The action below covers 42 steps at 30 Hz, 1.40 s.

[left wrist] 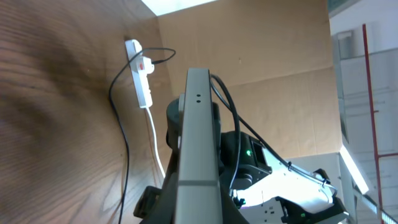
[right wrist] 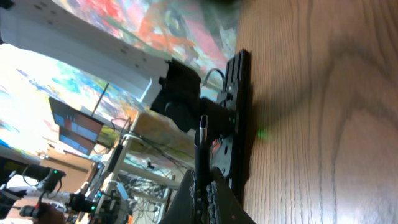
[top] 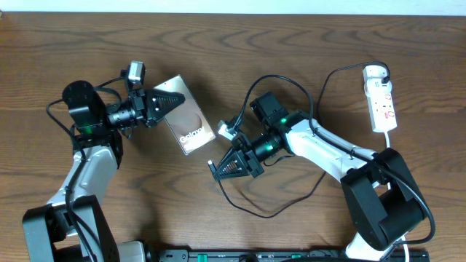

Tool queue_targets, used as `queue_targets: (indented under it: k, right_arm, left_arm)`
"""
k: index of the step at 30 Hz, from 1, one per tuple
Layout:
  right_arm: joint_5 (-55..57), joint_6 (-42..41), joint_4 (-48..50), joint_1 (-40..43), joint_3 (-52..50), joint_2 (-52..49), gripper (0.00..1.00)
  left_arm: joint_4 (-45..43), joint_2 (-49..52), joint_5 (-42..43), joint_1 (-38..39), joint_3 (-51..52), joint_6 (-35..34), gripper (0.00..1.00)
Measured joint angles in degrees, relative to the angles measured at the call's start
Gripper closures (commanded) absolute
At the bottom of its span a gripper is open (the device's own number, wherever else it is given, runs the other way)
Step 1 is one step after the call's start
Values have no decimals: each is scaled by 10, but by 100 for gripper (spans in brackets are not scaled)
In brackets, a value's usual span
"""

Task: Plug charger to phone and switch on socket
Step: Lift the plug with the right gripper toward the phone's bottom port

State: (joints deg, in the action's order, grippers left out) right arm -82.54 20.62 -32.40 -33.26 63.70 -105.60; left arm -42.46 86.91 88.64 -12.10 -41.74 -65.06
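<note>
The phone (top: pixel 188 120), a shiny brown-grey slab with white "Galaxy" lettering, sits left of centre. My left gripper (top: pixel 166 102) is shut on its upper left end. In the left wrist view the phone (left wrist: pixel 199 143) shows edge-on between the jaws. My right gripper (top: pixel 217 169) is below and to the right of the phone, shut on the charger's small black plug tip (right wrist: pixel 202 134). The black cable (top: pixel 291 204) loops across the table to the white plug head (top: pixel 375 73) in the socket (top: pixel 383 105), a white power strip at the far right. The socket also shows in the left wrist view (left wrist: pixel 140 71).
The strip's thick white cord (top: pixel 397 140) runs down behind the right arm's base. A dark bar (top: pixel 277 255) lies along the table's front edge. Cable slack curves between the right arm and the front edge.
</note>
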Motion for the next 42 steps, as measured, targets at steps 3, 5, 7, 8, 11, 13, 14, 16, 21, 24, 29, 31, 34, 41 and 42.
queue_targets:
  k: [3, 5, 7, 8, 11, 13, 14, 16, 21, 24, 29, 31, 34, 41, 42]
  right_arm:
    - [-7, -27, 29, 0, 0, 0, 99]
    - [-11, -46, 48, 0, 0, 0, 99]
    - [-15, -61, 62, 0, 0, 0, 99]
    - [-16, -67, 66, 0, 0, 0, 99]
    - [-24, -82, 79, 0, 0, 0, 99]
    - [-28, -89, 86, 0, 0, 0, 99]
    - [-29, -93, 89, 0, 0, 0, 99]
    - [-30, -98, 92, 0, 0, 0, 99]
    - [-32, -103, 94, 1, 0, 0, 99]
    - [-32, -104, 94, 3, 0, 0, 99]
    - [-32, -106, 95, 4, 0, 0, 99]
    - [-32, -108, 98, 4, 0, 0, 99]
    - [-32, -119, 118, 4, 0, 0, 99]
    - [-37, -161, 160, 4, 0, 0, 99]
    - [-37, -164, 162, 4, 0, 0, 99]
  left_arm:
    - [0, 0, 0, 5, 0, 6, 93]
    - [0, 0, 0, 5, 0, 8, 92]
    - [0, 0, 0, 5, 0, 10, 92]
    - [0, 0, 0, 5, 0, 11, 93]
    - [0, 0, 0, 5, 0, 18, 92]
    - [0, 0, 0, 5, 0, 21, 93]
    - [0, 0, 0, 5, 0, 21, 93]
    - [0, 0, 0, 5, 0, 23, 93]
    - [0, 0, 0, 5, 0, 24, 93]
    - [0, 0, 0, 5, 0, 24, 92]
    - [0, 0, 0, 5, 0, 26, 93]
    - [0, 0, 0, 5, 0, 30, 93]
    - [0, 0, 0, 6, 0, 37, 93]
    - [0, 0, -2, 21, -1, 60, 93]
    - [0, 0, -2, 22, -1, 63, 93]
